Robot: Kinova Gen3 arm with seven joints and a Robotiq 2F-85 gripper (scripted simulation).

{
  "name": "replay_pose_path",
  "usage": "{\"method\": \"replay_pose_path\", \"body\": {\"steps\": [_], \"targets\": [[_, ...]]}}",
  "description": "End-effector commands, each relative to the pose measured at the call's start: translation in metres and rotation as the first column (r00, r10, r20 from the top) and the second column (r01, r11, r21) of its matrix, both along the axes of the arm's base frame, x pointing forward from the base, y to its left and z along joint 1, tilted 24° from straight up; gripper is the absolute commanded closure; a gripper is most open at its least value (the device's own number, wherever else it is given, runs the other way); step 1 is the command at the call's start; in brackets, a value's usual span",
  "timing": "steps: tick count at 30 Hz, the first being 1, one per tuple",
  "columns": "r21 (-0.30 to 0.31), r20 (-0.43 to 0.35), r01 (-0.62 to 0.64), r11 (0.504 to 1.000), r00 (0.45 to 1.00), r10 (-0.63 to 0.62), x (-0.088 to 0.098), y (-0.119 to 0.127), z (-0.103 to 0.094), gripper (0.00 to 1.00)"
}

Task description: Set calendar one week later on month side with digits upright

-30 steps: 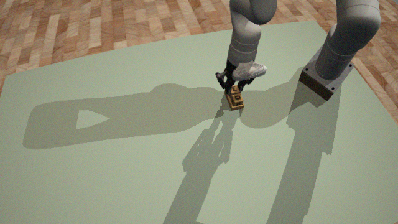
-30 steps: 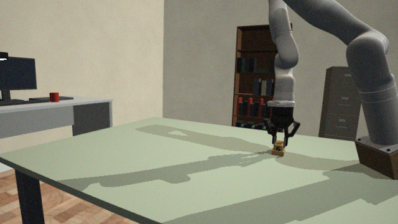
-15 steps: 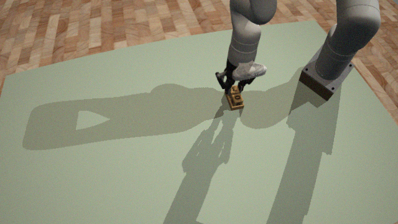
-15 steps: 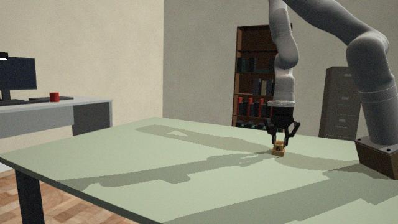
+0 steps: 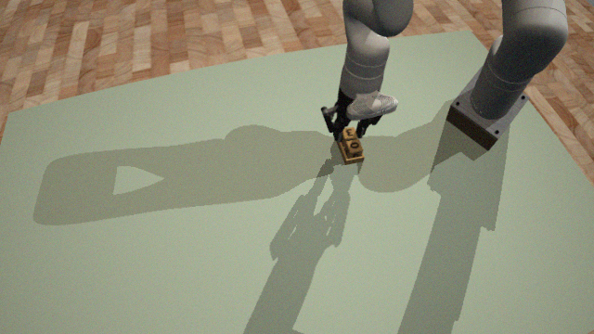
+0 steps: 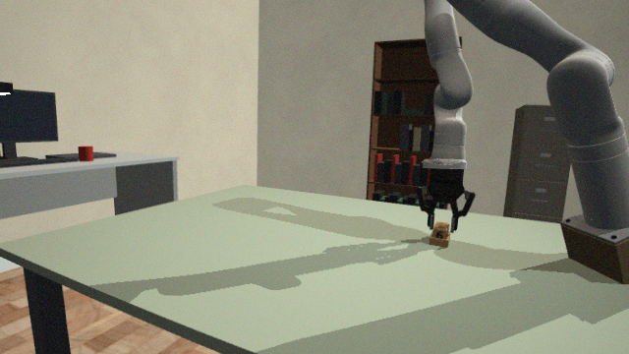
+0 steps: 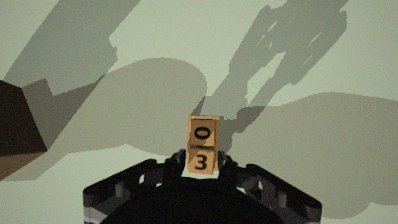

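The small wooden tray (image 5: 354, 161) (image 6: 438, 244) (image 7: 205, 117) is on the green table and carries two wooden cubes. One cube (image 5: 355, 147) (image 6: 439, 235) (image 7: 202, 133) shows a 0 on top, and a 6 on its side in the exterior view. The other cube (image 5: 349, 134) (image 6: 442, 226) (image 7: 201, 162) shows a 3 on top and looks slightly skewed; whether it stands flat on the tray's floor is hidden. My gripper (image 5: 349, 136) (image 6: 442, 228) (image 7: 201, 157) is partly open, its fingers apart on either side of the 3 cube. The calendar's month side cannot be made out.
The robot's base (image 5: 487, 111) (image 6: 597, 246) (image 7: 20, 130) stands on the table (image 5: 162, 269) (image 6: 172, 246), to the right of the tray in the top and exterior views. Shadows of the arm cross the table. A desk, a bookcase and a cabinet are beyond it.
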State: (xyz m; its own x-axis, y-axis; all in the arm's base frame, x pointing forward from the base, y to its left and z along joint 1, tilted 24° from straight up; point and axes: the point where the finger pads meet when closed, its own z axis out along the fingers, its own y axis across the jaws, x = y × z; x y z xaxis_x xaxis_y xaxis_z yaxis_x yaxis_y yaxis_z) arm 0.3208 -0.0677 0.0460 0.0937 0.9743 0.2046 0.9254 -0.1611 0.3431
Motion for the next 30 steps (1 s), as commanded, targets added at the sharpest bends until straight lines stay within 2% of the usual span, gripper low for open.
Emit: {"method": "replay_pose_path", "body": {"steps": [1, 12, 30], "targets": [[-0.001, 0.008, 0.001, 1.000, 1.000, -0.001, 0.003, -0.001, 0.000, 0.54], [-0.001, 0.009, 0.001, 1.000, 1.000, -0.001, 0.003, -0.001, 0.002, 0.54], [-0.005, 0.012, 0.001, 1.000, 1.000, -0.001, -0.004, -0.005, 0.022, 0.54]]}}
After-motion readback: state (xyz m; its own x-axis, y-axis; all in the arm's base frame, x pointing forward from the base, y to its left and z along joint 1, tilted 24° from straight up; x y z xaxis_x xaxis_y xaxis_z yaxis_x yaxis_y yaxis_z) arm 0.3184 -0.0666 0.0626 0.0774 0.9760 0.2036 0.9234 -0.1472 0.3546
